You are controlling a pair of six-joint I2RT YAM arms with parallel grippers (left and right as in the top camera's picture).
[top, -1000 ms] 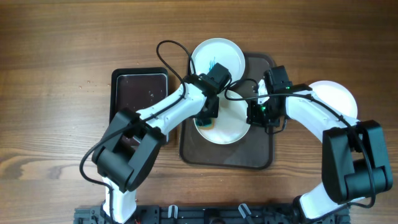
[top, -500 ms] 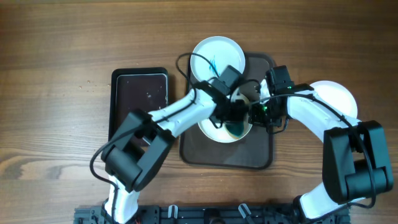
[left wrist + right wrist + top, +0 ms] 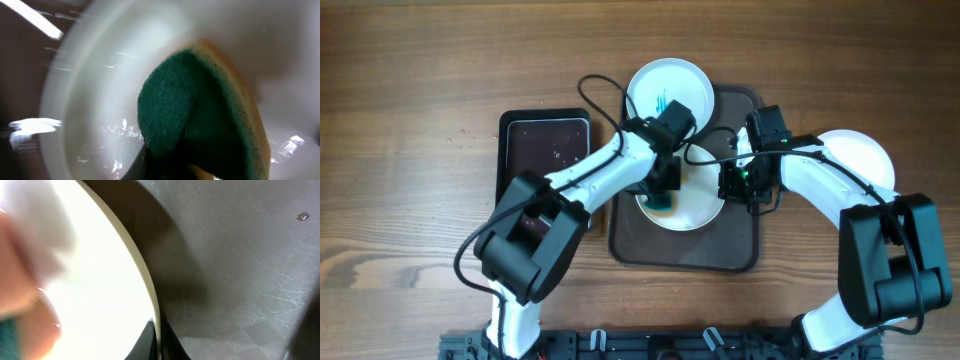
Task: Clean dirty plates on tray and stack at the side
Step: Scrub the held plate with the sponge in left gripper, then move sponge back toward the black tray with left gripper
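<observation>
Left end effector [image 3: 661,192]: I have it down over the middle plate, clenched on the sponge. My left wrist view shows a dark finger at the bottom edge, under the bent sponge.
Sponge [image 3: 190,110]: green scouring face with a yellow-orange backing, folded over and pressed against the plate's white floor. From overhead it sits left of the plate's centre.
Right end effector [image 3: 738,186]: at the middle plate's right edge, pinching the rim. In my right wrist view the rim runs down between two dark fingertips.
Middle plate [image 3: 698,205]: lying in the tray, roughly at its centre, with one of my arms on each side. The part I can see is white, with bright glints in the left wrist view.
Top plate [image 3: 670,82]: at the tray's upper edge as seen from overhead, overlapping its rim. Teal-blue smear marks [image 3: 664,104] show in its centre.
Right plate [image 3: 865,150]: on the surface to the right of the tray, apart from it. My right arm partly covers it, and what shows is plain white.
Tray [image 3: 685,255]: dark brown with rounded corners; its lower part is bare.
Small black tray [image 3: 545,150]: just beside the brown tray on the left. My left arm crosses its right corner.
Surface [image 3: 420,100]: wood grain.
</observation>
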